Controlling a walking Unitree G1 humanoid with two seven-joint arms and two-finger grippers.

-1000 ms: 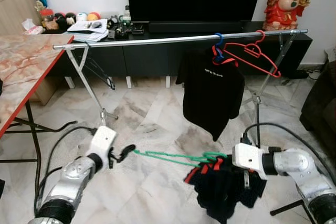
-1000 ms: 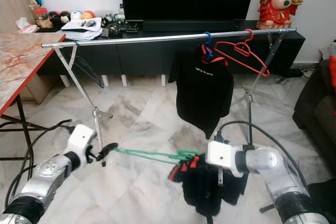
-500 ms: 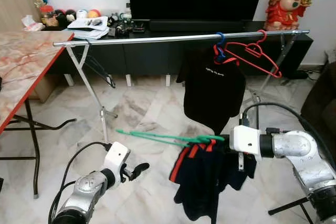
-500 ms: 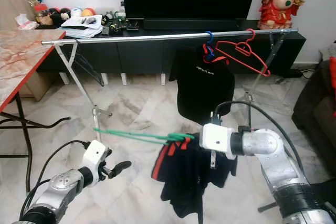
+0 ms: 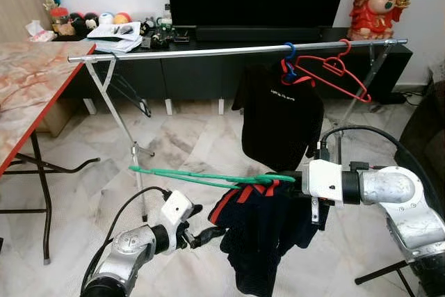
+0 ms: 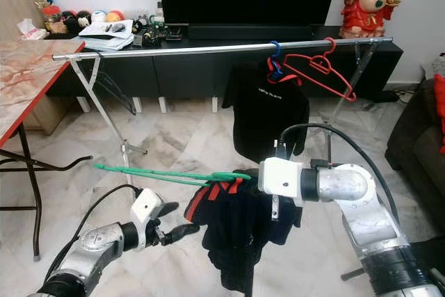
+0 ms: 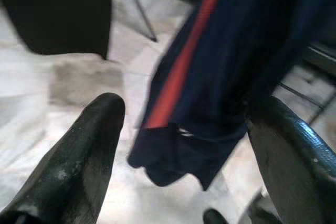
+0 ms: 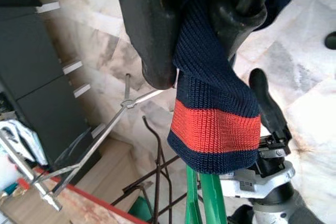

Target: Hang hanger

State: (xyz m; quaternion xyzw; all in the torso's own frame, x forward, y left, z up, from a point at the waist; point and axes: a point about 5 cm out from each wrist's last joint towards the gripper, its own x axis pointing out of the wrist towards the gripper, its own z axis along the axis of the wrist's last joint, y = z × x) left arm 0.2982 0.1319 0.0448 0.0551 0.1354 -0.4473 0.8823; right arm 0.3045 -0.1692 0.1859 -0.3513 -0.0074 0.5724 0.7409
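Fingers of right gripper [image 8: 202, 40] clamped on navy-and-red knitted collar and thin green plastic hanger [image 5: 208, 177], garment held level below long silver clothes rail [image 5: 229, 51]. Left gripper [image 5: 201, 234] low beside navy-and-red shirt [image 5: 261, 231], fingers spread wide, nothing in them. Step judged: lift and hook. Advice: raise hanger well above rail, keep hook pointing over bar, aim for bare stretch left of hung black T-shirt [image 5: 281, 126], then lower until hook seats.

The right end effector [image 5: 295, 179] has lifted the green hanger [image 5: 201, 175] and its navy garment [image 5: 261, 231] higher; the left end effector [image 5: 201, 224] let go, now open below.
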